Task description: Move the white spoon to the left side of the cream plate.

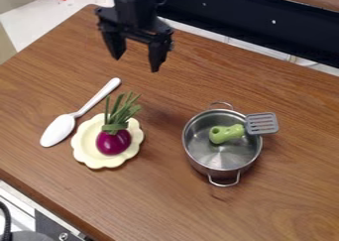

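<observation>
The white spoon [58, 130] lies on the counter [298, 195] just beside the cream plate [86, 139], on its left as the camera looks. Its bowl is toward the near side, its handle slanting up and away to the right. By that view the spoon seems to be where the task wants it, so at most a small adjustment may be left.

It looks like plastic: probably light, fairly stiff, hard to break, but smooth enough to slip or swivel. The best hold is likely across the narrow handle, around its middle or a little toward the bowl, for balance; gripped at the far tip, the bowl could droop or swing into the plate's scalloped rim.

On the plate sits a purple vegetable [113, 142] with green stalks [119, 112], which a low pass could knock. The pincer [136, 64] hangs beyond the spoon's handle end, spread wide, with nothing between its fingers. Well to the right stands a metal pot [205, 169], a grey slotted spatula head [262, 123] at its rim.
</observation>
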Tool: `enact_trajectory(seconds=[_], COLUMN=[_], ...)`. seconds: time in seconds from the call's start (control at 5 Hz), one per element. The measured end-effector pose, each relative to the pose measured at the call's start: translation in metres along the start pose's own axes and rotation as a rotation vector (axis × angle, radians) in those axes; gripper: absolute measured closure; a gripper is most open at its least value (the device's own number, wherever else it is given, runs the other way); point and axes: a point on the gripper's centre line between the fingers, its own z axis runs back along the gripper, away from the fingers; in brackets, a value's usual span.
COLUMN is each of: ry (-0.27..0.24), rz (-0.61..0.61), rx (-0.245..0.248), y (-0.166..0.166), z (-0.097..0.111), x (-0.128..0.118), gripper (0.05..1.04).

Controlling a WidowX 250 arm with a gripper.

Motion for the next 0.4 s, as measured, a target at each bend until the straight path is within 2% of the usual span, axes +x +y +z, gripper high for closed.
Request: enact_trajectory(seconds=[0.2, 0.4], ry=[0.002, 0.034], rz=[0.058, 0.091], rx=[0.007, 0.016], y=[-0.015, -0.032], z=[0.01, 0.006], x=[0.01, 0.023], gripper=[0.082, 0.082])
